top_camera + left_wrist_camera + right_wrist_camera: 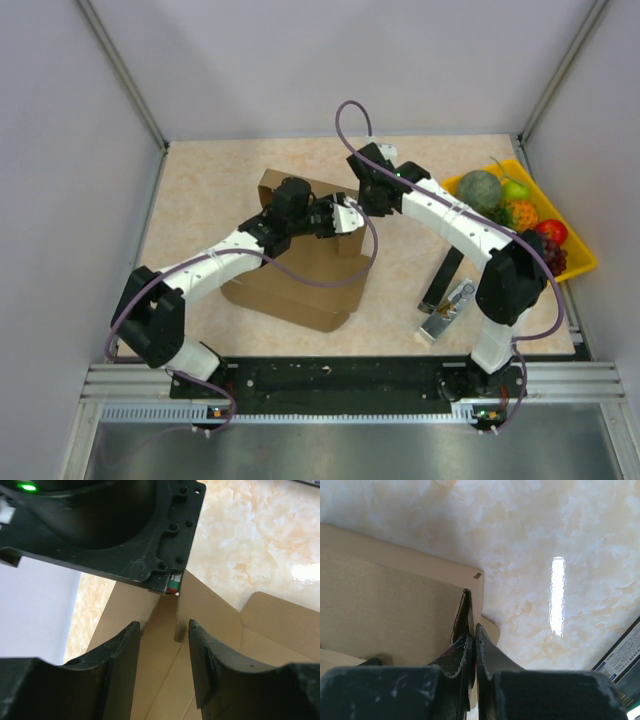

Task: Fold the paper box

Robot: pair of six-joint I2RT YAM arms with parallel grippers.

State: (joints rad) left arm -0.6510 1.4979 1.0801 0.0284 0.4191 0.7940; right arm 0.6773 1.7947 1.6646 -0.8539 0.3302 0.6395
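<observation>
Two grippers, both working the 12 o'clock side of the paper box (300, 285). So the right gripper (472, 612) is pinched fully closed on a thin upright cardboard edge at a corner of the box, with the marble-look table (560, 540) showing past it toward 1 o'clock. Over on the left gripper (165, 630) the fingers are apart with a standing flap (181, 610) between them. The flap sits just beside the finger at 3 o'clock, with a clear gap to the other one, so it isn't clamped as far as I can see. The box itself lies mid-table, near the arm bases. At 3 o'clock from it, well apart, sits a yellow tray (588, 262) of fruit. A black strip (443, 278) and a metal tool (447, 312) lie around 4 o'clock.
</observation>
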